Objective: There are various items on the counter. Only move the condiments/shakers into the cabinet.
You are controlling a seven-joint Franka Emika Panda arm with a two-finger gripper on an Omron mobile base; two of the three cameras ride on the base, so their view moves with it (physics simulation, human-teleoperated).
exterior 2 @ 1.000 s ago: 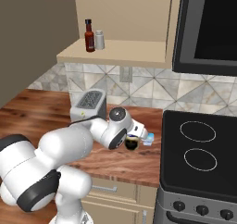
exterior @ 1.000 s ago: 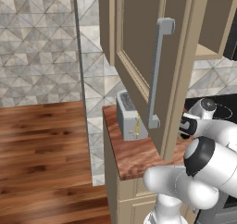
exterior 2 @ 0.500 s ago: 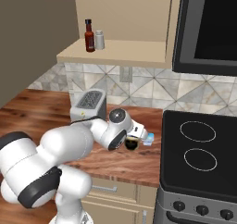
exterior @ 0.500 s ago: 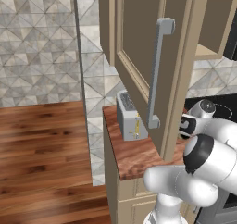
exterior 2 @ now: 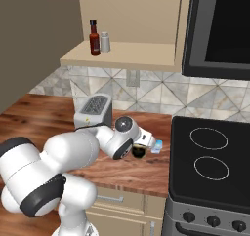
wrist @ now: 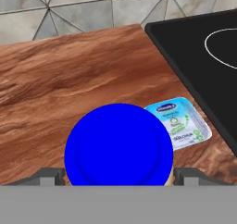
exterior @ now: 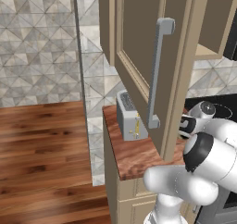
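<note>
Step in hand: the sauce bottle (exterior 2: 94,37) and the pale shaker (exterior 2: 105,42) stand side by side on the cabinet (exterior 2: 122,59) shelf, upper left of the right base frame, so by my reckoning those two condiments are already put away; the arm is now busy low on the counter (exterior 2: 44,114) at the blue-lidded jar (wrist: 119,146), which is a condiment still to be put away

Gripper: the gripper (wrist: 119,176) hangs right over the jar in the hand frame, one dark fingertip (wrist: 50,176) at the lid's left and the other at its right; the jaws straddle the lid spread wide, and I can't tell whether they touch it or merely flank it

Jar's place: bottom centre of the hand frame, on the wood, just beside a small white foil-topped tub (wrist: 180,122) lying to its right, near the black hob (wrist: 203,56)

Other things: the silver toaster (exterior 2: 93,110) sits left of centre in the right base frame, apart from the jar; the open cabinet door (exterior: 148,56) with its grey bar handle (exterior: 157,72) takes up the upper middle of the left base frame

Next move calls for: I'd say closing the jaws on the jar and lifting it straight up, without nudging the tub

Against a second ago: the jaws have drawn in a little from their widest; the arm has moved down a little; bottle and shaker look unmoved
</note>
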